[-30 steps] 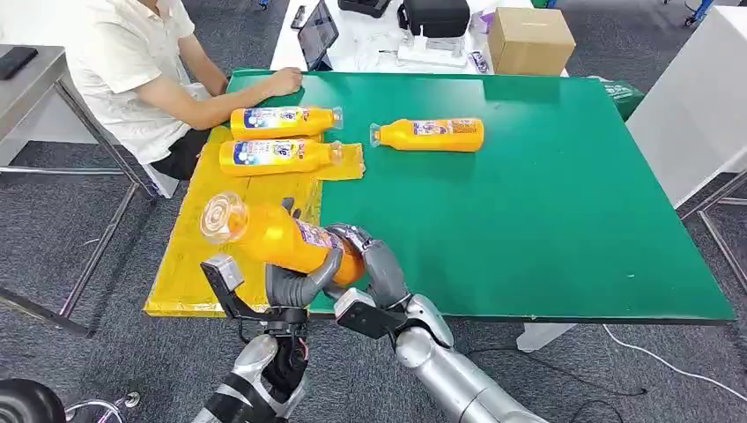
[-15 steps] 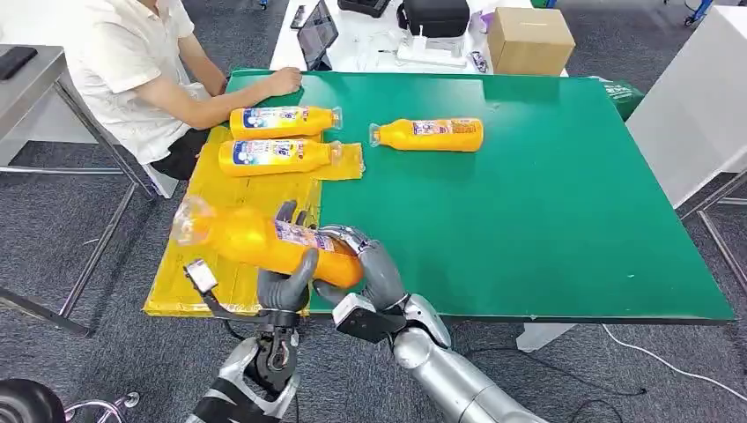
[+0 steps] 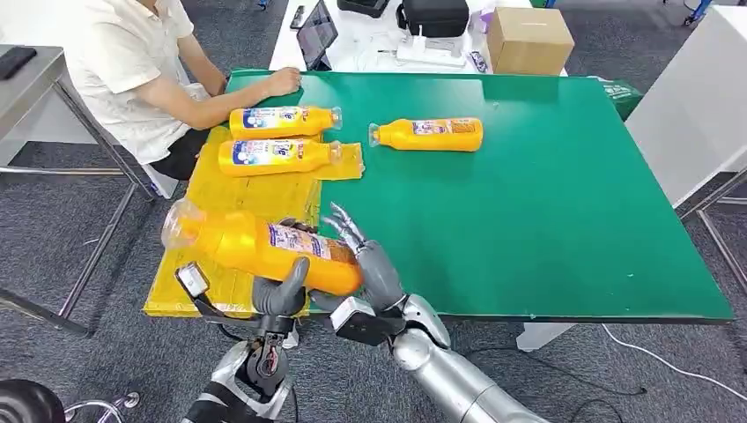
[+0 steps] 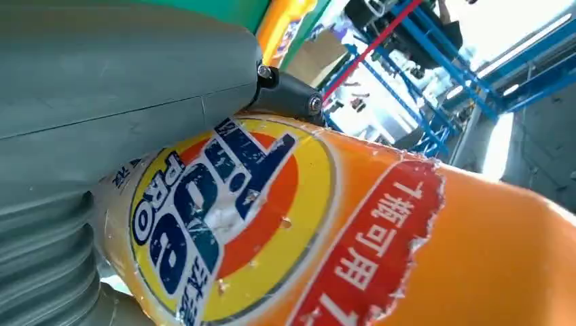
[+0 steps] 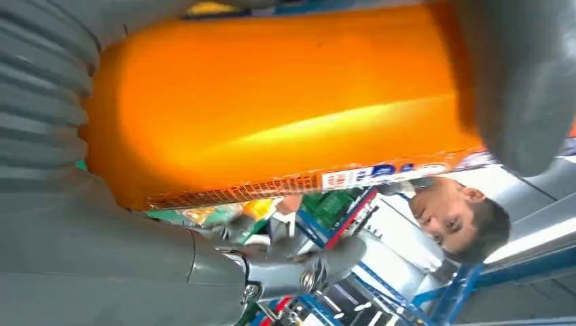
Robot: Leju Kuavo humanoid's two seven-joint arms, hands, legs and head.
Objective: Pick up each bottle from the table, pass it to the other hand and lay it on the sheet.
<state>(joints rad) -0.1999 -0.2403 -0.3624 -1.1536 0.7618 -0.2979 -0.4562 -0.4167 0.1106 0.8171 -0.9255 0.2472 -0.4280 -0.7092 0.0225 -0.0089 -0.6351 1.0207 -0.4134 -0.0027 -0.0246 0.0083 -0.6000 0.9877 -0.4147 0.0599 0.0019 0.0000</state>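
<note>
Orange detergent bottle held level above near left table edge, over yellow sheet, for handover. Left hand gripping from below; right hand now spread, fingers lifted off. Compared with before: bottle lower, more flat, shifted left.

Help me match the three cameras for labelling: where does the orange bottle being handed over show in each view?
Head view: held bottle low and left of centre, over the yellow sheet, left hand under it.
Left wrist view: its label fills the middle.
Right wrist view: its orange body spans the upper part.
Shared landmark: the bottle's printed label.
</note>
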